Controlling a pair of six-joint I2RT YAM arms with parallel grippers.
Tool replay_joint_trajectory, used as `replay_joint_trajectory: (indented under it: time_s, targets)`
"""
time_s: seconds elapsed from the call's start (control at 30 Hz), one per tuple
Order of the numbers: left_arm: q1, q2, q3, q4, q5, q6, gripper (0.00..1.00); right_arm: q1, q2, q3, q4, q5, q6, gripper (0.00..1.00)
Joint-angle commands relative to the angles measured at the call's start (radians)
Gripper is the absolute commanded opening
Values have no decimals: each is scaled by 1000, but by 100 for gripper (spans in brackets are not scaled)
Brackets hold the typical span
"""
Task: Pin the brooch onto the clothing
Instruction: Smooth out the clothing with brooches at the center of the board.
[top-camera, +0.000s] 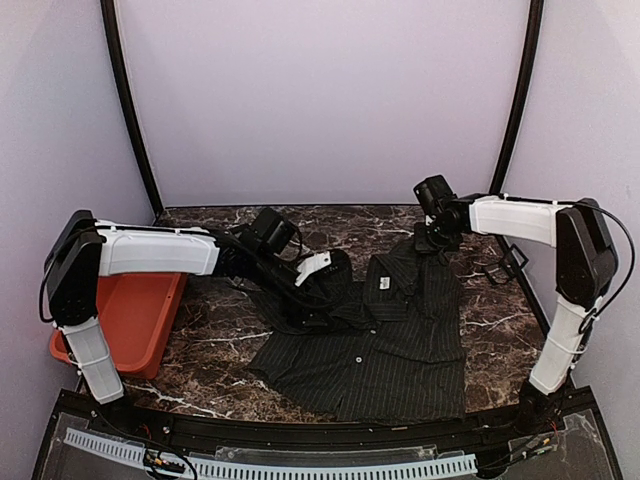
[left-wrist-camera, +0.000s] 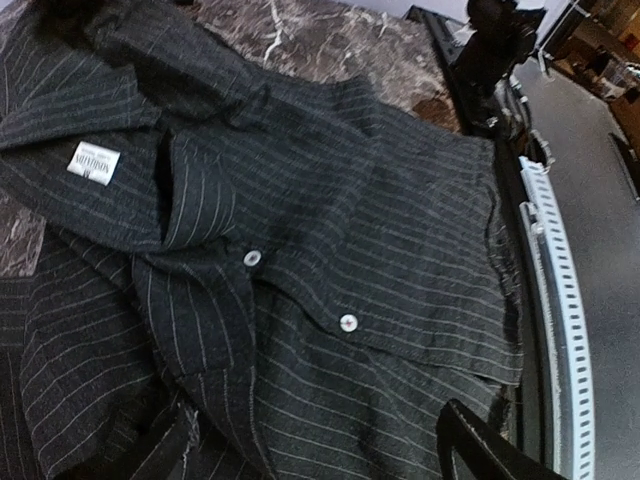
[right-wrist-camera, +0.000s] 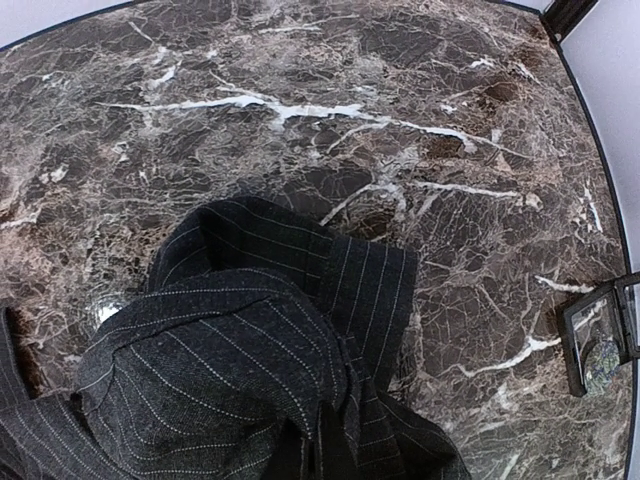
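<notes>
A lab-style robot test booth: plain pale walls (top-camera: 320, 100) enclose a marble-patterned table (top-camera: 340, 224).

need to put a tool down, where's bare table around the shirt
Bare marble runs along the back, between the rear wall and the shirt collar. Another patch lies front left, between the orange bin and the shirt. The right is tighter: a small black case sits there. The middle is all shirt.

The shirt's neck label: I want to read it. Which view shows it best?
Left wrist: the white neck label is close and clear inside the shirt collar. Top external shows only a pale speck; right wrist misses it.
</notes>
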Motion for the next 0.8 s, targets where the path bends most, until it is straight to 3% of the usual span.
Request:
replay_joint_trajectory:
  time_s: [0.0,0.1,0.27,0.37,0.43,0.47,0.5,0.63,0.77]
  targets:
    - [-19,51,-1,-33,-213,12,81,-11,-71,-38,18,-30,15,0]
    - [-22,81,7,-6,-298,-5,79,-15,-90,-60,32,-40,12,0]
    - [-22,143,59,-17,-288,-17,68,-15,-103,-83,41,-51,12,0]
    - [-22,172,88,-45,-264,-14,46,-16,-105,-85,43,-59,8,0]
    - [-22,175,91,-49,-247,-19,27,-15,-106,-87,44,-64,2,0]
    - [-22,171,92,-52,-245,-22,9,-15,-108,-89,46,-66,-4,0]
    - [-22,163,92,-60,-250,-27,5,-16,-115,-100,51,-70,-10,0]
    - [11,27,60,-83,-289,-59,1,-15,-198,-201,127,-101,-70,0]
    - [54,-219,12,-95,-400,-74,1,-15,-335,-325,230,-161,-140,0]
